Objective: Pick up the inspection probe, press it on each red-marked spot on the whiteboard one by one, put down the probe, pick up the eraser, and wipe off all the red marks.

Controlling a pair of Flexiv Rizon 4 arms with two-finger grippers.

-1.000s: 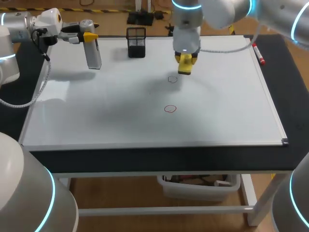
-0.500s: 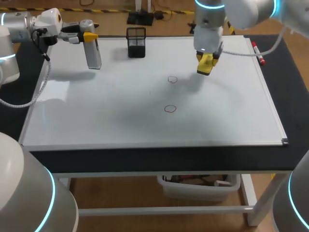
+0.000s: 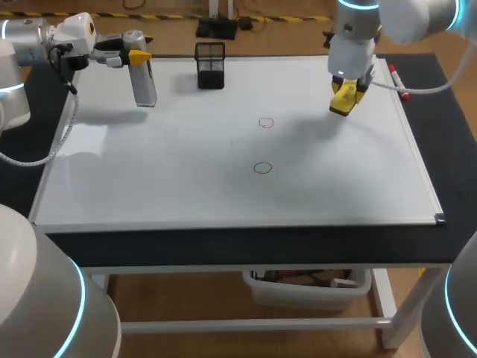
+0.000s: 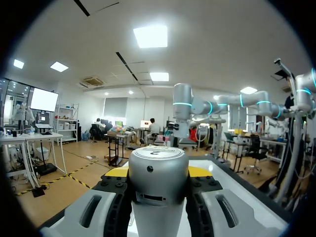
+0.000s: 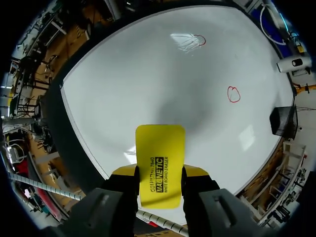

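The silver cylindrical probe hangs upright over the whiteboard's far left corner, with my left gripper shut on it. In the left wrist view the probe fills the gap between the yellow-tipped fingers. My right gripper is shut on the yellow eraser, held just above the board's far right part. Two red circles remain mid-board: one farther, one nearer. The right wrist view shows the eraser between the fingers, with both circles well ahead of it.
A black mesh holder stands at the board's far edge, between the two arms. A red marker lies on the dark table just right of the board's frame, close to my right gripper. Dark table surface borders the board on the left, right and near sides.
My right arm has carried the eraser to the right, away from the farther red circle. The left arm and the probe have stayed put.
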